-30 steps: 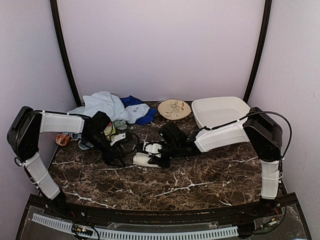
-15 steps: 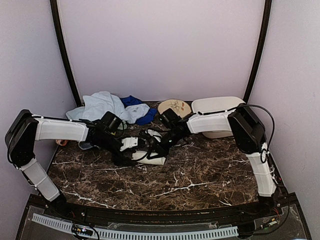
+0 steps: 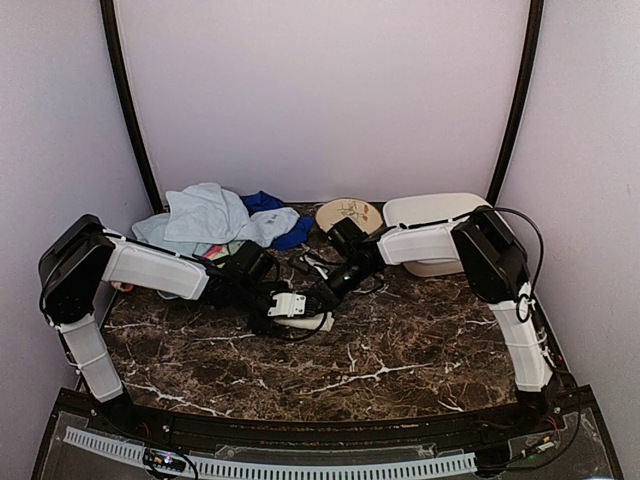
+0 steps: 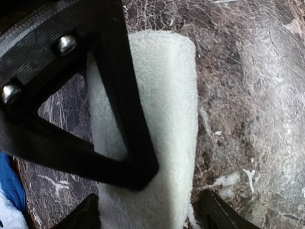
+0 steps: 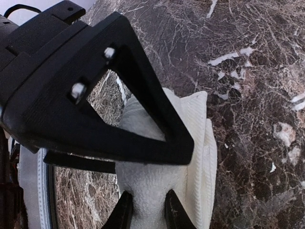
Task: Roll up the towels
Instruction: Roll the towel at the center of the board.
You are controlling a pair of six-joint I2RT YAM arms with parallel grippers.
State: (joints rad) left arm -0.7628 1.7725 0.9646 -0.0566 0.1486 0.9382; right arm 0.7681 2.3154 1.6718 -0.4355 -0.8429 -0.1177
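Observation:
A cream-white towel (image 3: 304,322) lies rolled on the dark marble table (image 3: 400,350) near the middle. In the left wrist view the roll (image 4: 167,109) runs lengthwise between my left gripper's (image 4: 152,217) wide-open fingertips, with a gap on the right side. My right gripper (image 5: 149,212) is shut on one end of the same towel (image 5: 195,143), and the cloth bulges between its tips. From above, the left gripper (image 3: 275,312) and right gripper (image 3: 322,298) meet over the roll. More towels sit piled at the back left: a light blue one (image 3: 205,212) and a royal blue one (image 3: 290,236).
A round beige patterned plate (image 3: 349,216) lies at the back centre. A white plastic tub (image 3: 430,206) stands at the back right, partly behind my right arm. Cables loop over the table around both grippers.
My left gripper has swung right from beside the towel pile to straddle the roll. My right arm has turned, its gripper staying on the towel.

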